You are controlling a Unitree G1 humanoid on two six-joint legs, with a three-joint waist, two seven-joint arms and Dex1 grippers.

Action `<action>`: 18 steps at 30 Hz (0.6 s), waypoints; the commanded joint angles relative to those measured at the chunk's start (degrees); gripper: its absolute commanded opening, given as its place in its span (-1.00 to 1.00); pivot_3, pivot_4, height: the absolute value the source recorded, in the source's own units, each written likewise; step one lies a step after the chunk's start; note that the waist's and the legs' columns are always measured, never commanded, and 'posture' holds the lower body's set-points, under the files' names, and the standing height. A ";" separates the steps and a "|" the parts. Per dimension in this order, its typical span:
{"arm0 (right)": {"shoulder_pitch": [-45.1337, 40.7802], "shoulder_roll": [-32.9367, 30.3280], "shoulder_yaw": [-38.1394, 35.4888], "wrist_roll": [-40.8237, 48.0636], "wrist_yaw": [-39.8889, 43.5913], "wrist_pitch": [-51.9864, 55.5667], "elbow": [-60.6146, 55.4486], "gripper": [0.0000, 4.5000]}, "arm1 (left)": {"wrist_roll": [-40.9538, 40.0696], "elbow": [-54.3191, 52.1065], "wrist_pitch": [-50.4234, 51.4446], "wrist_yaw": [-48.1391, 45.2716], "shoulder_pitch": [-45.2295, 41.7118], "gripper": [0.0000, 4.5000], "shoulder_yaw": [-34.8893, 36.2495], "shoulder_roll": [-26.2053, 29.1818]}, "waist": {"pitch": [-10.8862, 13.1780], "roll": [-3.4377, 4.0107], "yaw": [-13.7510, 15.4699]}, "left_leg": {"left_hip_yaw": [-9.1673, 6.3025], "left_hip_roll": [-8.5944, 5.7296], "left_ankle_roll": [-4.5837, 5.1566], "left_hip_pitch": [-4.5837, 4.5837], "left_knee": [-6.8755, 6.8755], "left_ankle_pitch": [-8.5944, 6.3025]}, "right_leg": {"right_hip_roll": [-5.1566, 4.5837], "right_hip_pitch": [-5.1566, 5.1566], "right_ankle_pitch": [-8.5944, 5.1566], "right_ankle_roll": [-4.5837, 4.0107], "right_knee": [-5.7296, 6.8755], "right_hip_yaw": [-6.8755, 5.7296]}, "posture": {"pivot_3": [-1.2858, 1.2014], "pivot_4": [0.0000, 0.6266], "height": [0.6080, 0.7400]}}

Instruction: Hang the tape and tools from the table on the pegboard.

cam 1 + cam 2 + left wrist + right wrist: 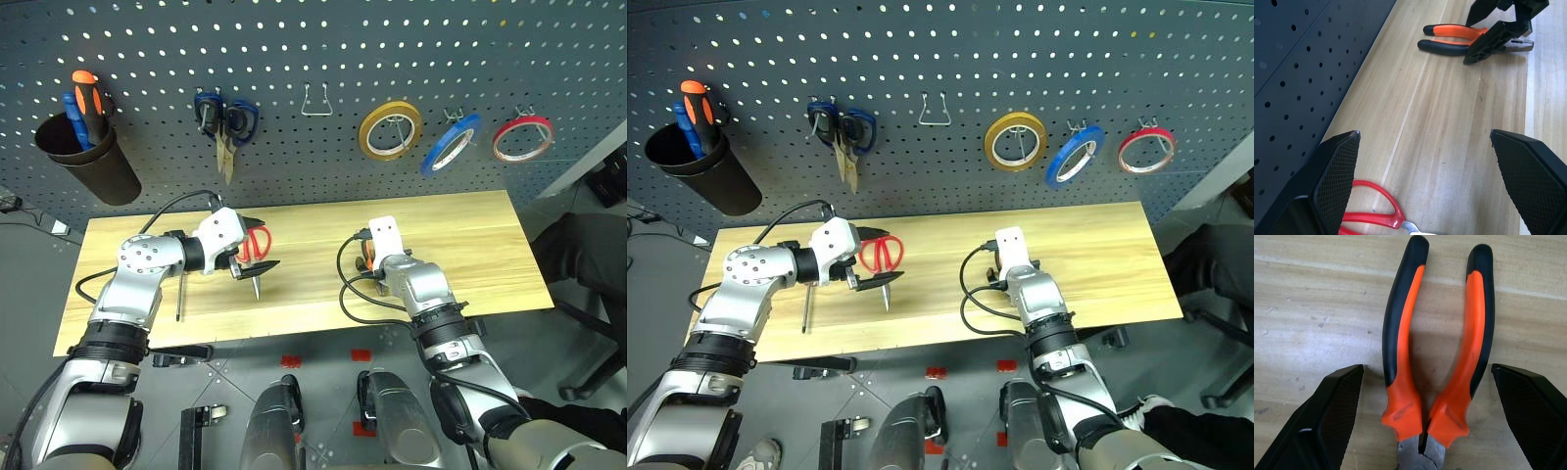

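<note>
Orange-and-black pliers (pixel 1437 362) flat on the wooden table (pixel 1312 318), between the right hand's (pixel 1425 423) spread black fingers (pixel 1334 416)

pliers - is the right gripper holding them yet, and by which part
No, nothing is held. The right gripper is open, its jaws on either side of the pliers near the head, which lie on the table.

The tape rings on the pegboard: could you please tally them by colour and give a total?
Yellow tape: 1
Blue tape: 1
Red tape: 1
Total: 3, all hanging on the pegboard.
</note>
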 commanded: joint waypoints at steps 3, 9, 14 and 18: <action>-1.49 -0.54 -1.40 0.38 -1.28 -0.45 4.63 0.43 | -1.09 -2.78 -0.02 0.94 1.43 1.00 1.59 -0.52 | -0.01 -0.01 0.00 | -0.01 0.01 0.00 0.01 0.02 0.00 | 0.00 0.01 0.00 0.00 0.03 -0.01 | -0.13 0.01 1.00; 2.01 -2.05 3.12 -1.25 2.23 -3.61 -2.74 0.21 | -2.60 -4.88 -1.04 5.71 3.19 1.00 4.54 -2.88 | -0.02 -0.04 0.15 | -0.03 0.00 0.00 0.01 0.05 0.00 | -0.01 0.04 0.01 0.00 0.03 0.00 | -0.13 0.02 1.00; 9.47 -5.16 9.76 -1.47 8.43 -4.79 -20.49 0.21 | -4.80 -9.91 0.94 8.91 6.53 1.00 6.97 -4.79 | -0.02 -0.03 0.26 | -0.02 -0.01 0.01 -0.05 -0.03 -0.01 | -0.02 -0.01 0.01 0.00 -0.06 0.00 | -0.13 0.03 1.00; 14.23 -5.97 9.88 -0.48 10.04 -9.59 -37.57 0.21 | -9.90 -18.06 7.74 11.43 9.32 1.00 8.96 -7.21 | -0.02 -0.03 0.19 | -0.03 0.01 0.01 -0.08 -0.03 -0.01 | -0.01 -0.08 0.01 0.00 -0.01 0.01 | -0.13 0.03 1.00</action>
